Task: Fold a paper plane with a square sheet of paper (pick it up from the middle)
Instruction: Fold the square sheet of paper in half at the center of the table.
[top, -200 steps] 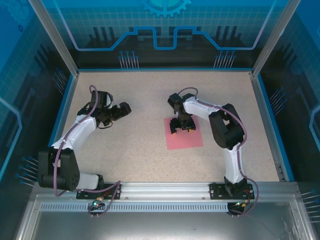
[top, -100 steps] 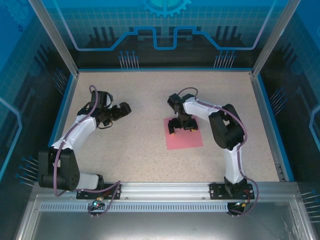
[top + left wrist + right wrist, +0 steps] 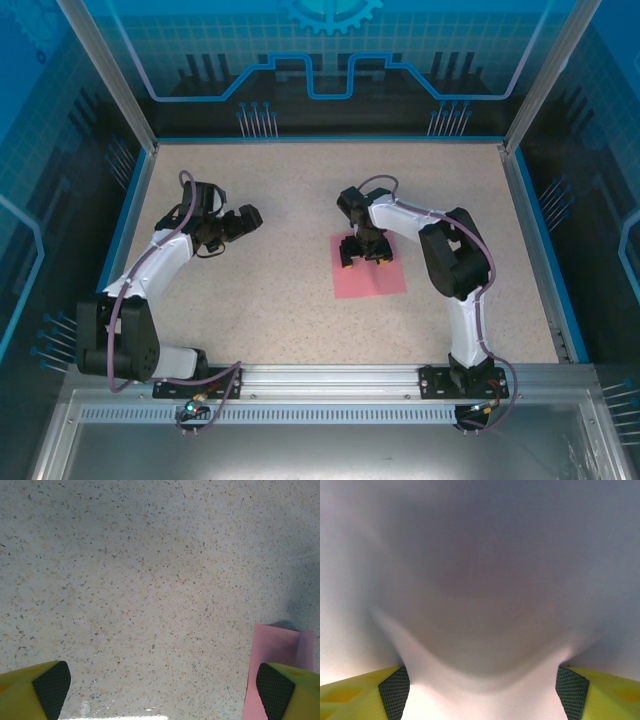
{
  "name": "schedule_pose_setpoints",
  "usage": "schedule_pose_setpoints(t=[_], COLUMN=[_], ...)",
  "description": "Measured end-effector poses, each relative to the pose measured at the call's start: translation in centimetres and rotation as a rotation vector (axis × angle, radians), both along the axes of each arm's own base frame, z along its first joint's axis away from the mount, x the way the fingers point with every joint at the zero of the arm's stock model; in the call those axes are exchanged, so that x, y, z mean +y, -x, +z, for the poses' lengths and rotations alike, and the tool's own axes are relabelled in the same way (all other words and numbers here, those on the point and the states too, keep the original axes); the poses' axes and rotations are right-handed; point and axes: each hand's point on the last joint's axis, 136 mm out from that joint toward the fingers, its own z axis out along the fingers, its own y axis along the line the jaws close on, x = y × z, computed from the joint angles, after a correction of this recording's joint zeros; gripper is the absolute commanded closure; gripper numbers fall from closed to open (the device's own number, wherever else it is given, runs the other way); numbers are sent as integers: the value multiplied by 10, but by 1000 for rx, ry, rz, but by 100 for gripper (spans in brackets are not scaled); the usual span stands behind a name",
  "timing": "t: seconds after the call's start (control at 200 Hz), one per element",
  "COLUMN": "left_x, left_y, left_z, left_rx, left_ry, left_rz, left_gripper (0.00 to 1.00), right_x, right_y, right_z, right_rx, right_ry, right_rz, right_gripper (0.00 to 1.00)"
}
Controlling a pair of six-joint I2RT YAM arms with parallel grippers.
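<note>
On the square sheet of paper (image 3: 378, 281) rests the right gripper (image 3: 364, 258) (jaws apart).

Speckled beige table (image 3: 290, 180); blue printed walls (image 3: 420, 50); aluminium frame (image 3: 110, 80).

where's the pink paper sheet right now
In the top view the square sheet of paper lies on the table, right of centre, with the right gripper over its far part.
</note>
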Motion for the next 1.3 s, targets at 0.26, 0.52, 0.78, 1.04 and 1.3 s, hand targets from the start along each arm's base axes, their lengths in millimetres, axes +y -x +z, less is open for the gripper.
schedule_pose_setpoints(t=[0.26,0.52,0.78,1.04,1.3], left_x=[0,-22,-54,-66,-98], left_y=[0,1,11,17,22], left_z=[-1,4,-9,-17,-17], left_rx=[3,-4,20,37,40], left_ry=[0,81,235,308,347], left_rz=[1,-44,-66,-56,-125], left_gripper=[1,3,1,2,5], right_x=[-1,32,136,147,106], right_y=[-2,3,28,20,9], right_z=[4,8,62,86,36], right_rx=[-18,-25,-45,-44,-43], right_ry=[-12,-161,-558,-764,-546], right_rz=[-3,-3,108,65,-3], right_gripper=[36,73,72,70,47])
